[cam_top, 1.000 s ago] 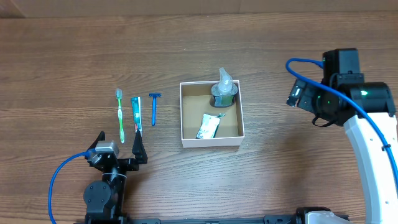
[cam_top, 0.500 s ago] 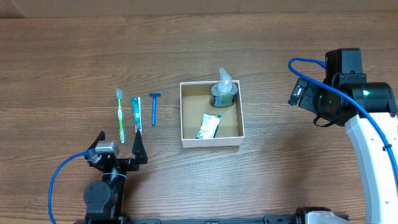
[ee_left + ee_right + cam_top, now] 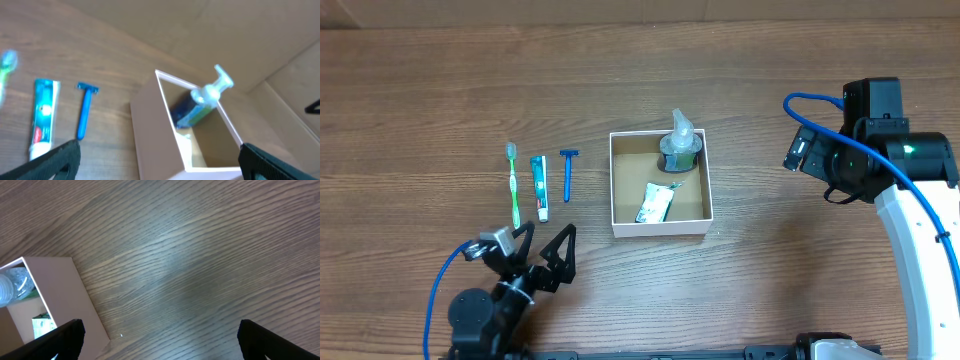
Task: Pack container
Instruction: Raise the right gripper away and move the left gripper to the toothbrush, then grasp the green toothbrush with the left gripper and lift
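Left gripper (image 3: 547,234) gapes; container (image 3: 660,227) lies ahead, rightward.

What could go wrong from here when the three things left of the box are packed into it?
1. The toothbrush, toothpaste and razor lie close together, so the open left gripper may catch two or push one aside.
2. The pump bottle and a packet fill part of the box; an item dropped in may knock the bottle.
3. The toothbrush looks almost as long as the box and may rest on its wall.
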Tool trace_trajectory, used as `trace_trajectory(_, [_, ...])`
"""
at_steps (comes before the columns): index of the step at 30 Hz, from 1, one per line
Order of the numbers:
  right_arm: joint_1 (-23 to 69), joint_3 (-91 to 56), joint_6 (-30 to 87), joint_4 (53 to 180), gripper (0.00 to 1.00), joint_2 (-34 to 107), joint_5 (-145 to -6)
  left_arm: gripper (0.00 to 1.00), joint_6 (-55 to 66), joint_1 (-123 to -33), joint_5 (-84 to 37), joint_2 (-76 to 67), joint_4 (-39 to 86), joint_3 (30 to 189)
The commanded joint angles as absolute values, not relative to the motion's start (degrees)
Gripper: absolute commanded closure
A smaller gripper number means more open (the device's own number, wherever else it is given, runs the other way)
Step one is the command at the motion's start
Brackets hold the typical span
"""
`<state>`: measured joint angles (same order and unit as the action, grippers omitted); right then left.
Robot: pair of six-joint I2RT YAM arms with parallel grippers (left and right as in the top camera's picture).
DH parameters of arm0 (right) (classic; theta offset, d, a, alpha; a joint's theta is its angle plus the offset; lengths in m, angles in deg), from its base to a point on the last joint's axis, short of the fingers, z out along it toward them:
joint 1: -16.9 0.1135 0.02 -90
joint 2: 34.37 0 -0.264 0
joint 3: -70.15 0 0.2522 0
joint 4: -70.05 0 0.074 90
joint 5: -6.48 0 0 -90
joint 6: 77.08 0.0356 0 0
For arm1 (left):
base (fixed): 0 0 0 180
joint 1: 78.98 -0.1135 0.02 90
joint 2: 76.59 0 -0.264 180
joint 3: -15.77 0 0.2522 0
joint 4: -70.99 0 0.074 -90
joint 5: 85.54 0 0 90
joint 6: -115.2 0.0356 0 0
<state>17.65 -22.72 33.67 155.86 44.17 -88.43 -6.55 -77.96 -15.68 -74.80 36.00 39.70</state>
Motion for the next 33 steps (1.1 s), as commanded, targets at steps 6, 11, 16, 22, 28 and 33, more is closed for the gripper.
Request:
trace_trajectory(6, [17.47,-23.92,33.56,155.64,0.00,44.06,-88.82,0.00,6.63,-78.20,3.66,-46.91,7.67,78.54])
trace_trajectory(11, [17.47,-23.92,33.56,155.64,0.00,44.06,-88.82,0.00,7.68,-78.20,4.95,-30.30,1.66,91.72])
trace_trajectory(16, [17.47,-23.92,33.56,155.64,0.00,44.06,-88.82,0.00,7.86,-78.20,10.04,-20.75,1.84,90.87])
trace_trajectory(22, [17.47,-23.92,33.56,155.64,0.00,44.06,-88.82,0.00,7.90,-78.22,13.45,-5.34,6.32,90.47])
trace_trajectory(28, [17.47,-23.92,33.56,155.64,0.00,44.06,-88.82,0.02,7.90,-78.33,14.96,4.54,11.28,90.47])
trace_trajectory(33, [17.47,-23.92,33.56,155.64,0.00,44.06,-88.82,0.18,7.90,-79.58,14.96,9.08,14.06,90.41])
